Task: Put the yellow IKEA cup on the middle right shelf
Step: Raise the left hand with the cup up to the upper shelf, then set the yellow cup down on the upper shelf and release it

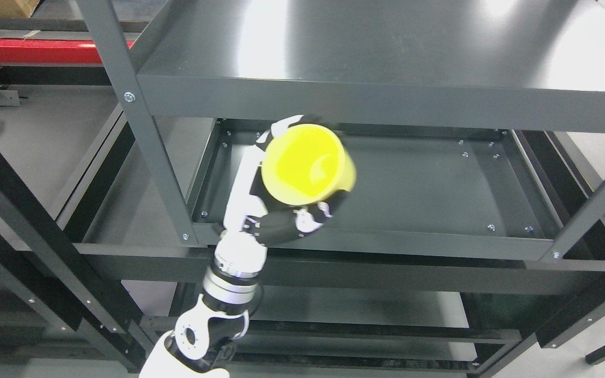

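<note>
Our fingers curl around the body of the yellow cup, so the left hand holds it tilted, mouth turned toward the camera, in front of the left part of the middle shelf, apart from its surface. We judge the position to be the main risk: released like this, the cup would fall in front of the shelves. Moving it in could also knock the rim against the upper shelf.
</note>
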Available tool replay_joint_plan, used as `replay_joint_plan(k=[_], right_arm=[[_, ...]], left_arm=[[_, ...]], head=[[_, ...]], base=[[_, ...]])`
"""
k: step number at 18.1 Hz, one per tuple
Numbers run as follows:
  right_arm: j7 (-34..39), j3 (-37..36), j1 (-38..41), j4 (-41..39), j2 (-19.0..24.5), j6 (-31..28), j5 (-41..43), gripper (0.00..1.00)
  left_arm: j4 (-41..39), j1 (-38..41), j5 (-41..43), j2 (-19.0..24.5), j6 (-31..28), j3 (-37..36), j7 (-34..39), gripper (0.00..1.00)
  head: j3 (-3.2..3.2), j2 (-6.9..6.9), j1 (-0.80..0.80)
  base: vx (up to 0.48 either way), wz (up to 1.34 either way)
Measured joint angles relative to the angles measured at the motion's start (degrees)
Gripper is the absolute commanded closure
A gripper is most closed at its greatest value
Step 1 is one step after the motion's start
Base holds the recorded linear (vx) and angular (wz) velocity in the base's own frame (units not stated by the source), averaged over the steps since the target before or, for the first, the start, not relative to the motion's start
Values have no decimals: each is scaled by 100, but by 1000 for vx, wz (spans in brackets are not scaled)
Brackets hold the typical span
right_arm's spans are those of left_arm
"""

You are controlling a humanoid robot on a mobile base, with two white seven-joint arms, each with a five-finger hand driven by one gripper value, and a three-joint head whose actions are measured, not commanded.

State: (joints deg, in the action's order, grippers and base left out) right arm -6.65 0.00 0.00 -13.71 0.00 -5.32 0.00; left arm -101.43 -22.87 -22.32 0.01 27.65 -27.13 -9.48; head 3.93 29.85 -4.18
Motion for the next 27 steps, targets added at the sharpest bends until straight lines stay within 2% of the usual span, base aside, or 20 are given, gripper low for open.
replay_joint_plan(k=[5, 9, 13, 18, 21, 27], right_arm=[[1, 0, 1, 0, 0, 0, 0, 1], [1, 0, 1, 0, 0, 0, 0, 1], [1, 0, 1, 0, 0, 0, 0, 1], [2, 0, 1, 0, 0, 0, 0, 1], [2, 0, 1, 0, 0, 0, 0, 1], [3, 0, 1, 0, 0, 0, 0, 1]], left_arm=[[-10, -697, -147, 0, -20, -708, 43, 100], [-13, -1516, -577, 0, -565, -986, 209, 100], [11, -2364, -1145, 0, -1768, -958, 766, 100], [135, -3474, -2148, -1, -4005, -764, 1859, 100], [352, -4072, -2458, -1, -5030, -663, 2404, 100], [1028, -5016, -2655, -1, -6154, -421, 2885, 98]], head=[[0, 0, 0], [0, 0, 0], [0, 0, 0], [0, 0, 0], [0, 0, 0], [0, 0, 0]], base=[[8, 19], [0, 0], [0, 0], [0, 0], [0, 0], [0, 0]])
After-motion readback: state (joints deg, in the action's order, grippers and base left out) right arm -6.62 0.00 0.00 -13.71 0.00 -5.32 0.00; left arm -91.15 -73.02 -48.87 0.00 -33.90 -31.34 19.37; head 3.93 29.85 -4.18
